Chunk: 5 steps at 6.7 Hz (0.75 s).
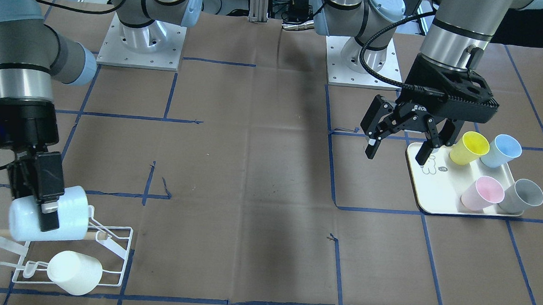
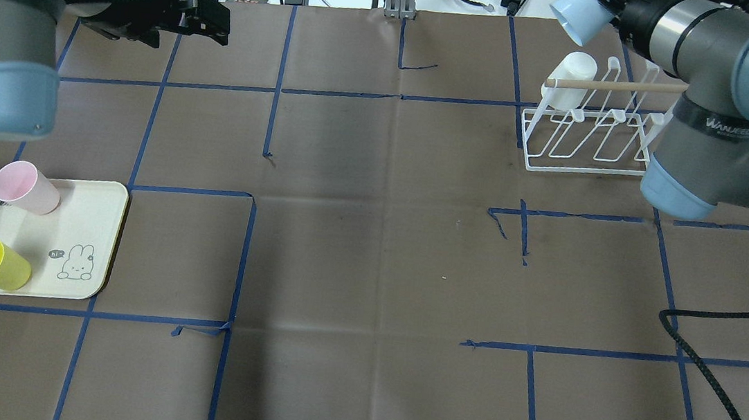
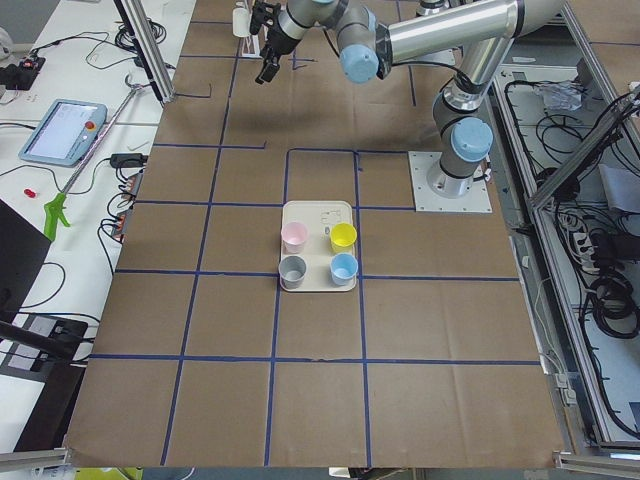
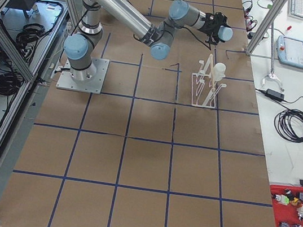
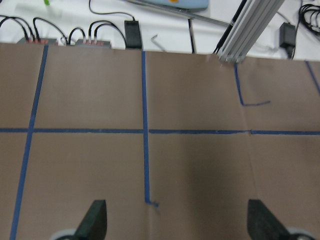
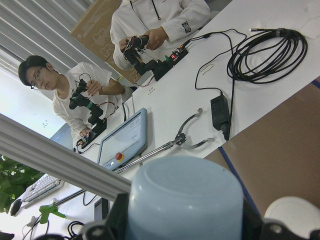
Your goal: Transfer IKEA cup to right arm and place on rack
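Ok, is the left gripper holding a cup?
No, the left gripper hangs open and empty, while the right gripper holds the cup.

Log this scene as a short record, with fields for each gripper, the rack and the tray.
Right gripper: shut on pale blue cup, held sideways near the rack
Left gripper: open, empty, raised above the table
Rack: one white cup on it
Tray: yellow cup, blue cup, pink cup, grey cup
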### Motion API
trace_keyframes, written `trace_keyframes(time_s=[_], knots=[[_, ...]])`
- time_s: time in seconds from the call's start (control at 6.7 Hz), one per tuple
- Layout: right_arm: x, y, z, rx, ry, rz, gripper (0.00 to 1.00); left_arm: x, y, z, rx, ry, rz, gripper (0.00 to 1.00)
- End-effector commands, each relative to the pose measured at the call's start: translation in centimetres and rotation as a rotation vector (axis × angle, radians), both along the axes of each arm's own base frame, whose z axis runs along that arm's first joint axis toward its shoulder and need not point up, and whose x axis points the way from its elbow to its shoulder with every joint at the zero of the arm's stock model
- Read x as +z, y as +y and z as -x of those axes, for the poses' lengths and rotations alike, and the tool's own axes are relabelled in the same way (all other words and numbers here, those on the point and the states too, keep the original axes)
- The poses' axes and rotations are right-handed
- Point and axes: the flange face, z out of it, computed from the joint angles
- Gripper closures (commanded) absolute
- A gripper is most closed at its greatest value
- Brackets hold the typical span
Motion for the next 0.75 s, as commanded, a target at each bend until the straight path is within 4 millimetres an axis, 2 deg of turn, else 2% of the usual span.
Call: trace_keyframes(time_s=[0.0, 0.15, 0.3, 0.6], knots=[[-1.3, -3.3, 5.7, 0.045, 0.225, 0.045, 0.81, 0.3, 2.8, 0.6, 0.015, -0.061, -0.332, 0.0], [-1.7, -4.3, 7.4, 0.08, 0.329, 0.064, 0.81, -0.5, 3.4, 0.7, 0.013, -0.063, -0.353, 0.0], [-2.1, -4.4, 9.3, 0.102, 0.449, 0.096, 0.81, -1.4, 3.8, 0.8, 0.011, -0.065, -0.367, 0.0], [-2.9, -4.3, 10.1, 0.143, 0.626, 0.098, 0.84, -2.1, 3.9, 0.9, 0.008, -0.063, -0.379, 0.0]])
